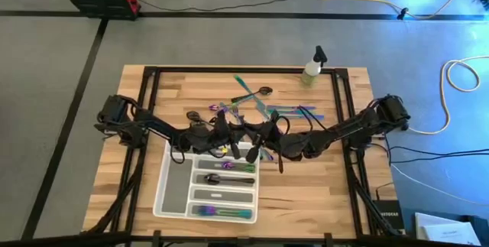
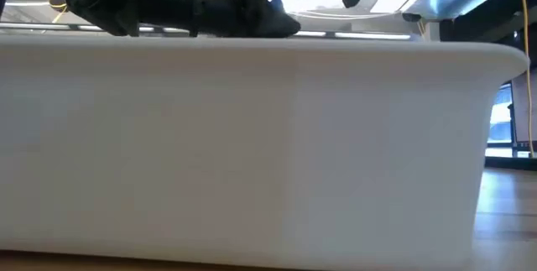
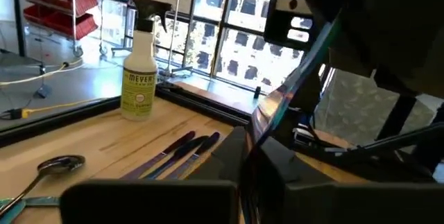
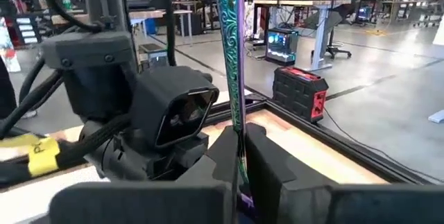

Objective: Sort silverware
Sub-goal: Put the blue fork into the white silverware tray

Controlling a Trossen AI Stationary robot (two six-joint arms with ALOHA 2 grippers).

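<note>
Mid-frame above the tray (image 1: pixel 170 193), both grippers clench iridescent silverware: the left gripper (image 3: pixel 250 165) and right gripper (image 4: pixel 239 156) each pinch one thin, stiff, likely slippery utensil (image 4: pixel 229 50) by its handle end.
</note>
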